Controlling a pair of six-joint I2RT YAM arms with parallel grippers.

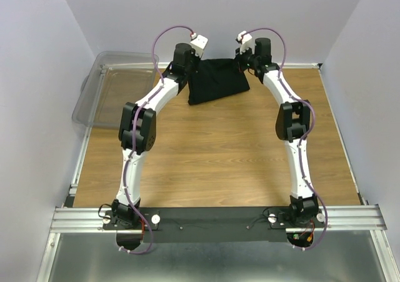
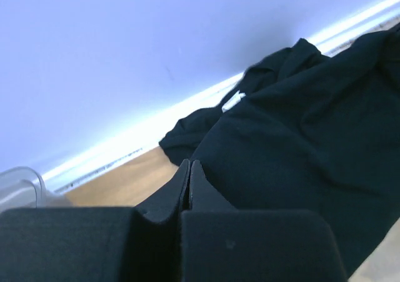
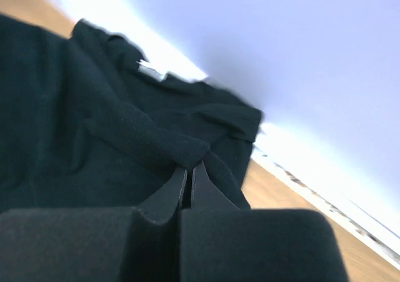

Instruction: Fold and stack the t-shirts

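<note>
Pressed together on cloth, the right pincer [image 3: 189,165] has a raised ridge of fabric running straight into its fingertips. It pinches the far right corner of the garment. The left pincer [image 2: 189,164] is also closed, its tips set against the opposite far edge. Judging by how the cloth spreads toward it in the overhead view, it grips that corner too, though the bite is less plain to see.

Beneath everything lies the brown wooden table [image 1: 212,157], and both arms reach across it to its far side, close to the back wall. On the table's far left corner sits the clear plastic bin [image 1: 84,104], well apart from the work and untouched by either arm.

Between the two wrists lies the black short-sleeved cotton t-shirt [image 1: 215,85]. It is bunched into a rough trapezoid, narrower at the far end where the corners are held and wider toward the arms. Holding a corner on each side suggests the aim is to lift or draw the cloth taut so it can be spread or folded squarely. The folding looks to be at an early stage, since the fabric is rumpled and no neat stack is visible.

A small white tag [image 2: 233,100] peeks out near the collar, marking the neck end at the far side.
</note>
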